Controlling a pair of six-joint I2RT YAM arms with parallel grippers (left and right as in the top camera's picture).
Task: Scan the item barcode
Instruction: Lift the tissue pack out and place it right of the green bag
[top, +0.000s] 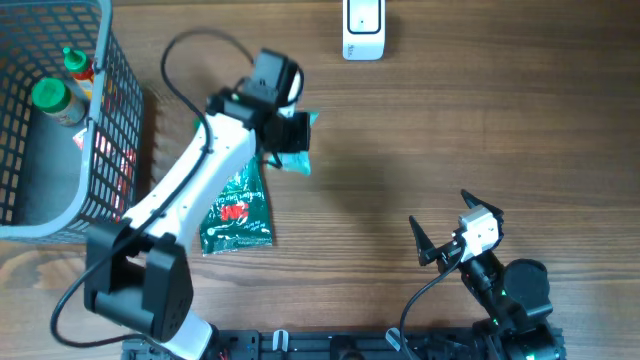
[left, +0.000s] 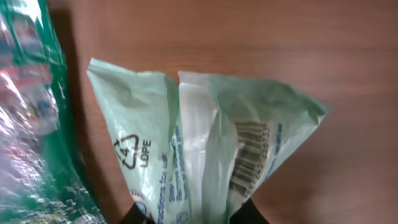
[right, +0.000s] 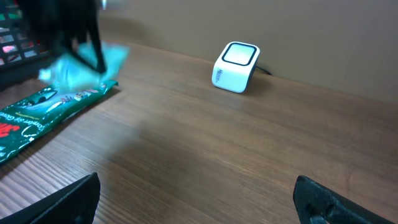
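Note:
My left gripper (top: 292, 140) is shut on a pale green plastic packet (left: 205, 143), held a little above the table. Its barcode (left: 250, 155) faces the left wrist camera, next to an LDPE recycling mark. In the overhead view the packet (top: 298, 160) pokes out from under the gripper, left of centre. The white barcode scanner (top: 362, 30) stands at the table's far edge, to the right of the packet; the right wrist view shows the scanner (right: 236, 66) too. My right gripper (top: 443, 222) sits open near the front right, nothing between its fingers (right: 68, 202).
A dark green foil bag (top: 235, 212) lies flat on the table under the left arm. A grey wire basket (top: 105, 130) at the far left holds green-capped bottles (top: 50, 97).

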